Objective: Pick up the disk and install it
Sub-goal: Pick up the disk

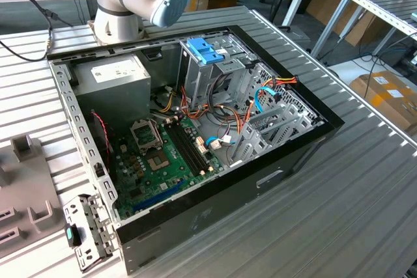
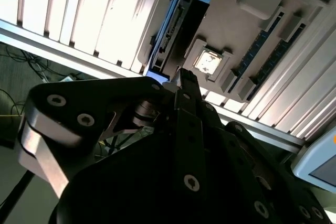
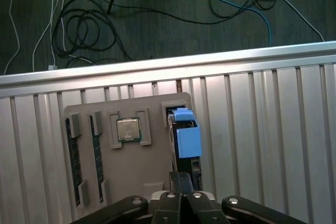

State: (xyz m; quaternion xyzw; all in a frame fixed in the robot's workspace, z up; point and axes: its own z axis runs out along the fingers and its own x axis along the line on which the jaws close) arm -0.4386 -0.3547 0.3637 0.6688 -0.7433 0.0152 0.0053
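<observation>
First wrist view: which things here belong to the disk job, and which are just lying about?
Job: disk standing on edge in the grey tray; tool close to it.
Lying about: processor chip and memory sticks in the same tray; cables on the floor.

No text legible anywhere, white sticker on the grey power-supply box too small to read, labels on the cardboard box likewise, the disk showing no readable print
</observation>
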